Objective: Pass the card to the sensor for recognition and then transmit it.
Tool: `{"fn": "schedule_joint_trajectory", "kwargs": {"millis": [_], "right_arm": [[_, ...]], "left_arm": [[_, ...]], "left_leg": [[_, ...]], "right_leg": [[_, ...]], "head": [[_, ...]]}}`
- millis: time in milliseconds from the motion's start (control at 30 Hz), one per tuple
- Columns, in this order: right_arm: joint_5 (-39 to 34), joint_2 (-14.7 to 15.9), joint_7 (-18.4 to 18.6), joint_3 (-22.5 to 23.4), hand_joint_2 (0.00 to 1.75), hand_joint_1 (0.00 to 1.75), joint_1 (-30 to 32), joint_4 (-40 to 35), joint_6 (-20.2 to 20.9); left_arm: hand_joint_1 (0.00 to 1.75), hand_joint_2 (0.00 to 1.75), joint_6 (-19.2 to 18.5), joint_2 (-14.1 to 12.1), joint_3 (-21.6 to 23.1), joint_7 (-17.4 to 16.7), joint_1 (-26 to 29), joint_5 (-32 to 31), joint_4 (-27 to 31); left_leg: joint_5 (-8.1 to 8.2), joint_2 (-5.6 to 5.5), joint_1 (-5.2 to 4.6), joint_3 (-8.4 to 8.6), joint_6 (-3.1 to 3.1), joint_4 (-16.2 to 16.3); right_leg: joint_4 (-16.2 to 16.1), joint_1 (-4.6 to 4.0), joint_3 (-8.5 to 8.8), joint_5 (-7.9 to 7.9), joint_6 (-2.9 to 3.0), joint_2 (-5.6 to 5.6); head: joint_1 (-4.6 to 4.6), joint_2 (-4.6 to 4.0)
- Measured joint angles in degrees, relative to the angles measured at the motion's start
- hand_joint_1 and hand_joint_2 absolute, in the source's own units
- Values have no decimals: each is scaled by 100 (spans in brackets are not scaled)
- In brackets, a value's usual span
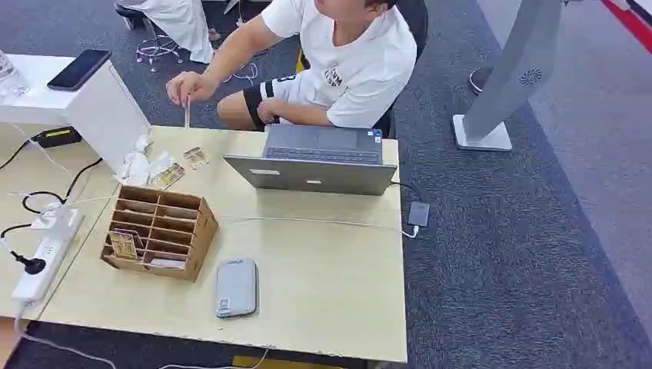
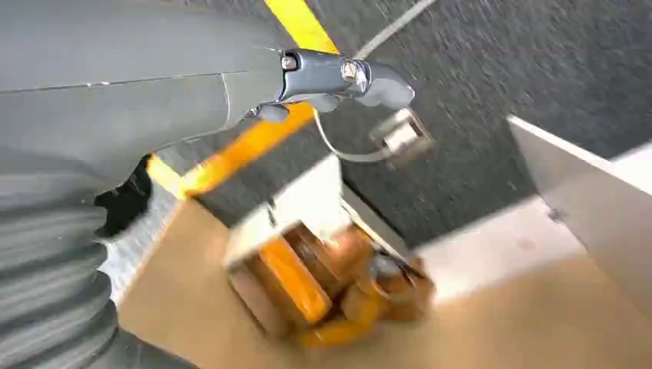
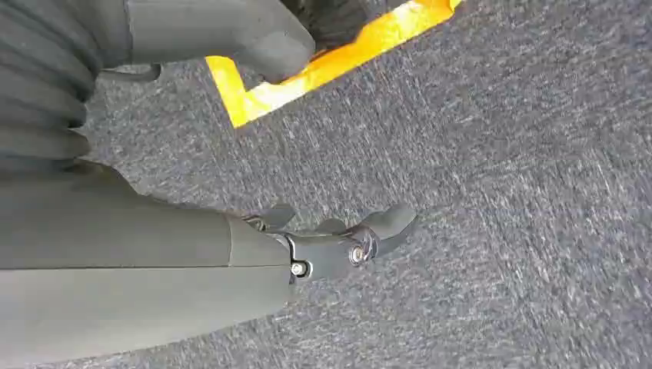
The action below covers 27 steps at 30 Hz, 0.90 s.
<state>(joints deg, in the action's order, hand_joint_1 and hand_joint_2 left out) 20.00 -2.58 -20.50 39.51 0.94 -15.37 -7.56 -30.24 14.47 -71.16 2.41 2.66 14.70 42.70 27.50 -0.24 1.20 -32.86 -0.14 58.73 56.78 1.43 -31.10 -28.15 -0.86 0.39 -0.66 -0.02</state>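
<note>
A wooden card rack stands on the left of the table, with a yellowish card in a lower slot. More cards lie loose behind it. The grey sensor pad lies flat near the table's front edge, right of the rack. A seated person across the table holds a card upright on the far edge. My left hand hangs low beside the table edge, fingers apart, holding nothing. My right hand hangs over grey carpet, also empty with fingers apart.
An open grey laptop sits at the table's back, its cable running to an adapter on the carpet. A power strip and cables lie left. A white box with a phone stands back left. A stand base is on the right.
</note>
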Motion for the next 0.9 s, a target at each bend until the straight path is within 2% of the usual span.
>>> {"fn": "schedule_joint_trajectory", "kwargs": {"millis": [267,367,633,767,900], "right_arm": [[219,-61,-15,252,175,0,-32,48,-166],[299,-92,-9,335,175,0,-40,59,-223],[494,-155,44,475,175,0,-58,103,-368],[632,-186,100,525,175,0,-63,111,-429],[796,-203,129,531,175,0,-67,114,-464]], "left_arm": [[0,175,-768,118,-409,-753,-16,1116,753],[0,175,-866,164,-350,-827,166,1496,1173],[0,175,-827,243,230,-387,738,1973,2253],[0,175,-945,280,589,-147,1003,2169,2981],[0,175,-1083,311,839,181,1092,1919,3597]], "left_leg": [[-1,-1,0,-2,-1,0],[-1,2,0,3,-1,0],[-1,0,0,1,-1,0],[-1,0,0,3,-1,0],[-3,1,2,5,0,0]], "right_leg": [[2,0,2,0,0,-1],[2,0,1,0,0,4],[2,0,-2,-1,1,0],[2,0,-9,0,1,0],[3,-1,-9,0,1,-1]], "head": [[2,0],[2,2],[2,0],[4,0],[2,0]]}}
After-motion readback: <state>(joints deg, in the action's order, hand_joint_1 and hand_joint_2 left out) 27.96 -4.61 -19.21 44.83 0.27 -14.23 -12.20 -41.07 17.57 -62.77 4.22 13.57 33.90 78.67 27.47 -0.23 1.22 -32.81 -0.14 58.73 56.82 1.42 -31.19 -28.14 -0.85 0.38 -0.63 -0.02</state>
